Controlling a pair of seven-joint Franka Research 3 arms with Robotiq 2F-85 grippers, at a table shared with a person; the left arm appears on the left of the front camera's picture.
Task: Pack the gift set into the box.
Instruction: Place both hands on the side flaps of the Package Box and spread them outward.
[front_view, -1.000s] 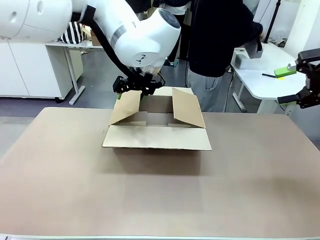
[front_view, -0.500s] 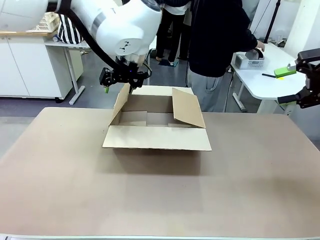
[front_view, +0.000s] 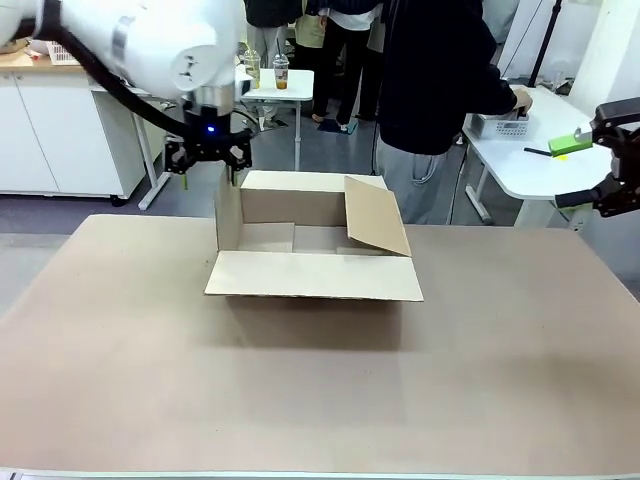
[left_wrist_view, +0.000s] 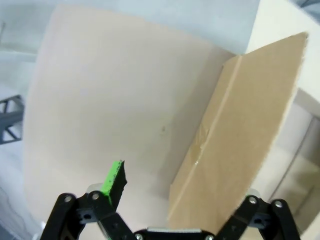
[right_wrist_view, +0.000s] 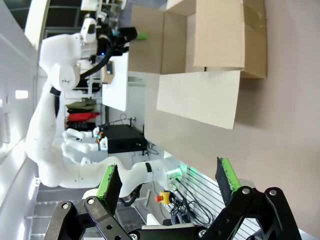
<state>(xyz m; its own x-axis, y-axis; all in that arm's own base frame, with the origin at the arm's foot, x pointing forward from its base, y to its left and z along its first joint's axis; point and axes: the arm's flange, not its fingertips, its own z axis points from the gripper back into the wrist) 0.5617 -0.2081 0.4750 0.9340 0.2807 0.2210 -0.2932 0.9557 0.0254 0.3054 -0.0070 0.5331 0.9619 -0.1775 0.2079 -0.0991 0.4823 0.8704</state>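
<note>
Front view shows the left gripper (front_view: 208, 163) hanging fingers-down with its jaws spread wide and nothing held between them. Directly beneath it the left flap (front_view: 228, 212) of the box (front_view: 318, 240) stands upright, its top edge reaching up between the fingertips. From the left wrist camera that flap rises between the two fingers, well clear of the green pad (left_wrist_view: 114, 179) and close against the opposite finger; whether it touches that finger I cannot tell. Beyond the flap, away from the gripper, the box sits open on the brown table (front_view: 300, 400): the near flap (front_view: 312, 275) lies flat outward, and the right flap (front_view: 376, 215) leans in over the opening. Far past the box, the right gripper (front_view: 575, 172) is held in the air off the table's edge, also spread wide and empty. A person (front_view: 435, 75) in a dark top stands behind the box.
</note>
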